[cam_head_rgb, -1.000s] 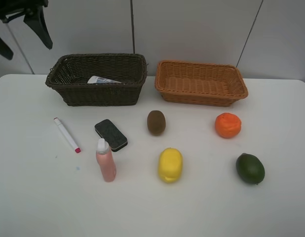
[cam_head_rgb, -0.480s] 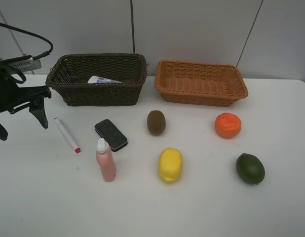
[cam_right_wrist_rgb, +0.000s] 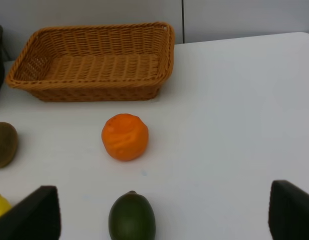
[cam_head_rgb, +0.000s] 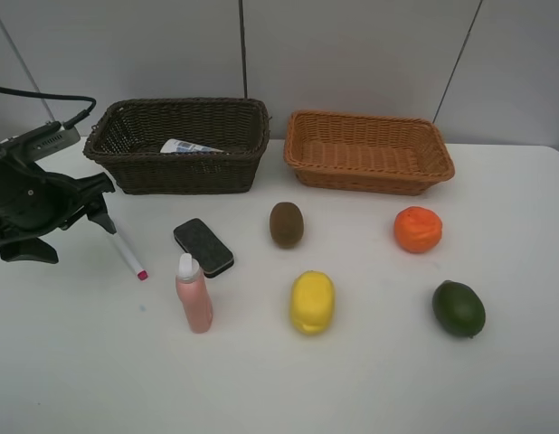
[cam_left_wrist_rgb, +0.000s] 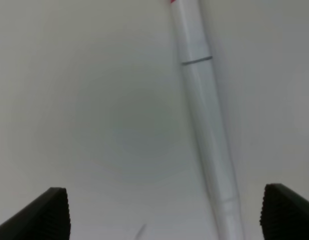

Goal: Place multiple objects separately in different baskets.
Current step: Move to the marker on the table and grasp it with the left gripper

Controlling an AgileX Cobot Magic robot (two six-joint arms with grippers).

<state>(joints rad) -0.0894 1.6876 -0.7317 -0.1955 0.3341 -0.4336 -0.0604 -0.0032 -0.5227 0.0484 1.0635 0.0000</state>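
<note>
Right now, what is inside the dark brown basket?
One white bottle with bluish print lies inside the dark brown basket. The front wall covers the bottle's lower part and much of the basket floor, so anything else there cannot be seen.

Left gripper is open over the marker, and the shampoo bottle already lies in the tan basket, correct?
No. The shampoo bottle lies in the dark brown basket, not the tan basket, as the exterior high view shows. The left gripper is indeed open over the marker.

left gripper (cam_head_rgb: 67,233) low, jaws spread wide, right gripper (cam_right_wrist_rgb: 164,212) jaws spread wide
</note>
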